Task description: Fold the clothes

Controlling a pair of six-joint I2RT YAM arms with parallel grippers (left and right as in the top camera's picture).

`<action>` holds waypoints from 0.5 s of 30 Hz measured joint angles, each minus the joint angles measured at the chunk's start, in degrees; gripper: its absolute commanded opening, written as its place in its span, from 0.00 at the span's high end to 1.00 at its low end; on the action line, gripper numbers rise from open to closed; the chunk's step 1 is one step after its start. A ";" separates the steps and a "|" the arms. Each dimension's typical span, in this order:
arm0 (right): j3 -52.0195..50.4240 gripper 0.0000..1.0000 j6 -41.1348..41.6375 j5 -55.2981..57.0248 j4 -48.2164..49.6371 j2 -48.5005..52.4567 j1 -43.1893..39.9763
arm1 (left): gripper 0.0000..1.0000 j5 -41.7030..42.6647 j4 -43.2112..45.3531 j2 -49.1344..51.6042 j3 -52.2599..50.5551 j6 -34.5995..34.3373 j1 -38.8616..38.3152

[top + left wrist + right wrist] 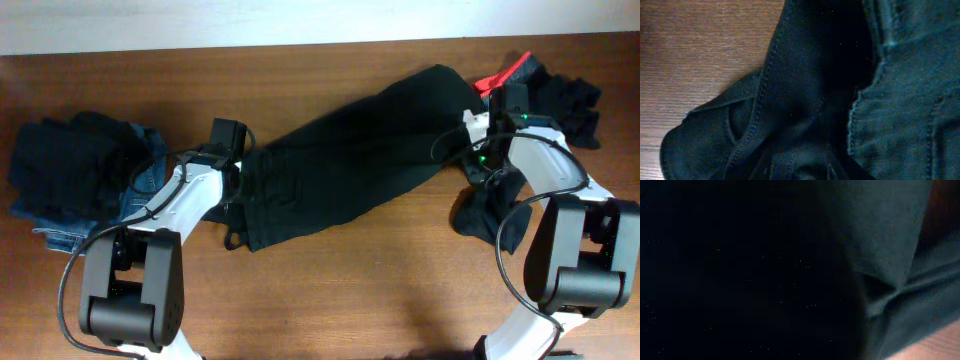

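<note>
A large black garment (350, 150) lies spread slantwise across the middle of the table, with a cord loop (234, 240) at its near left corner. Its stitched black seams (765, 85) fill the left wrist view. My left gripper (238, 180) sits at the garment's left end, and its fingers are hidden in the cloth. At the garment's right end my right gripper (478, 158) is shut, buried in black fabric (880, 240). The right wrist view is almost wholly dark cloth.
A heap of black clothes (70, 160) on blue denim jeans (140, 185) lies at the left. Behind the right arm is a black pile (570, 105) with a red-edged piece (505, 72). A small black piece (485, 215) lies below the right gripper.
</note>
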 measured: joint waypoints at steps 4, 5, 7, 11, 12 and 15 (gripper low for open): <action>5.18 0.96 5.57 0.00 -10.51 -0.13 0.00 | 0.64 0.00 -0.44 0.00 0.02 0.00 0.00; 7.17 0.96 6.49 -0.02 -13.22 -0.22 0.00 | 0.64 0.00 -0.50 0.00 0.02 0.00 0.00; 12.24 0.96 7.85 0.02 -18.51 -0.68 0.00 | 0.63 0.00 -0.57 0.00 0.04 0.00 0.00; 25.77 0.96 8.83 0.02 -30.23 -2.38 0.00 | 0.63 0.00 -0.72 0.00 0.07 0.00 0.00; 27.85 0.96 8.85 0.02 -31.61 -2.84 0.00 | 0.63 0.00 -0.74 0.00 0.07 0.00 0.00; 34.29 0.96 8.17 0.02 -35.36 -4.83 0.00 | 0.63 0.00 -0.87 0.00 0.07 0.00 0.00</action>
